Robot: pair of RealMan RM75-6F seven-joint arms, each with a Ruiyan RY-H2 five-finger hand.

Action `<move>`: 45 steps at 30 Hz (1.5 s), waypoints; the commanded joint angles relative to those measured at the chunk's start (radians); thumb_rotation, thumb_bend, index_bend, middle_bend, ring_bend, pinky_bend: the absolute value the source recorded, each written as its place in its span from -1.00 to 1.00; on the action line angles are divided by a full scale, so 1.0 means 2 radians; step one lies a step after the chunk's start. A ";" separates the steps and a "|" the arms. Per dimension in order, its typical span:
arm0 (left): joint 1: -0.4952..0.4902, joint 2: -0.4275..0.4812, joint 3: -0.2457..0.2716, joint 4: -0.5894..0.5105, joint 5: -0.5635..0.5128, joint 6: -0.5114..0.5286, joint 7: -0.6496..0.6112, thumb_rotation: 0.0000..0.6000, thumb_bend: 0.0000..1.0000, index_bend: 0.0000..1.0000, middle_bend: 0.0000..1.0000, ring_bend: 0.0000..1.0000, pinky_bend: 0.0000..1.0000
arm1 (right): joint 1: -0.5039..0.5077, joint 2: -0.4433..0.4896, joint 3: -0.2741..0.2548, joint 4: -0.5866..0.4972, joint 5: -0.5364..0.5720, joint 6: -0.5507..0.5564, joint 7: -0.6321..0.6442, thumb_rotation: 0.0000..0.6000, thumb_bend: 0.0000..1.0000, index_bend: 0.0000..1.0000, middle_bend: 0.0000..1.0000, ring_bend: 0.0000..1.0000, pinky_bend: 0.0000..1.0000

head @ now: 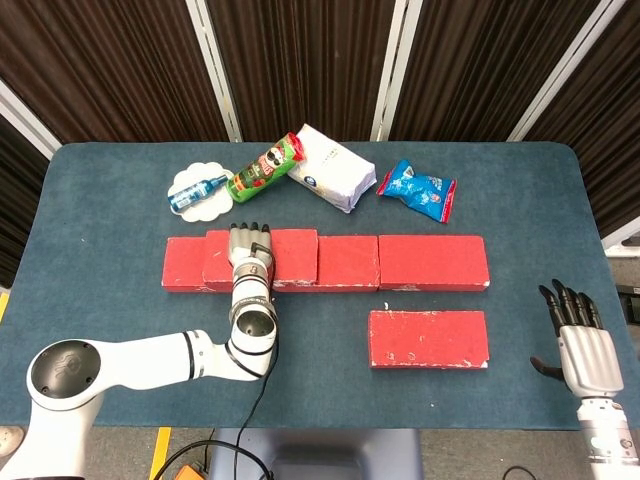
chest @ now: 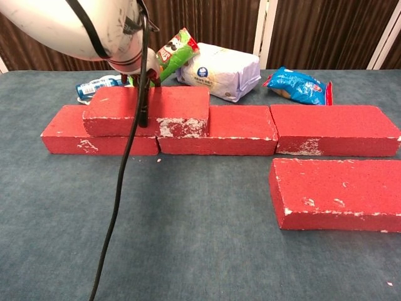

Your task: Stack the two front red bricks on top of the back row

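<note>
The table (head: 100, 330), covered in dark blue cloth, fills most of the head view. The back row (chest: 250, 128) of red bricks runs across the middle of the frame, left to right, ends touching. One stacked brick (chest: 169, 106) lies on top of the row at its left part, straddling the joint between the left and middle bricks. The remaining front brick (head: 428, 338) lies flat on the cloth at lower right of centre, apart from the row and in front of its right end.

The left arm (head: 150, 360) enters from the lower left corner and reaches up to the stacked brick. The left hand (head: 250, 245) rests on top of that brick, fingers extended together toward the far edge; whether they grip it cannot be told, as the chest view hides them behind the wrist. The right hand (head: 582, 335) sits at the lower right edge, fingers straight and slightly apart, holding nothing.

Along the upper part of the table lie a white bag (head: 332, 168), a blue snack packet (head: 418, 188), a green crisp tube (head: 265, 168), and a small bottle (head: 198, 188) on a white plate (head: 188, 180).
</note>
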 commanded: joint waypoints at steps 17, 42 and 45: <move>-0.002 -0.010 -0.008 0.003 0.011 0.010 0.000 1.00 -0.62 -1.00 -1.00 -1.00 -0.84 | 0.000 0.002 0.000 -0.003 0.004 -0.002 -0.001 1.00 -1.00 -0.72 -0.95 -1.00 -1.00; 0.003 -0.015 -0.008 0.006 0.026 0.007 0.007 1.00 -0.62 -1.00 -1.00 -1.00 -0.84 | 0.001 0.003 -0.002 -0.005 0.005 -0.006 -0.001 1.00 -1.00 -0.72 -0.95 -1.00 -1.00; 0.003 -0.013 -0.009 0.005 0.017 0.007 0.014 1.00 -0.62 -1.00 -1.00 -1.00 -0.85 | 0.001 0.003 -0.001 -0.006 0.006 -0.005 -0.001 1.00 -1.00 -0.72 -0.95 -1.00 -1.00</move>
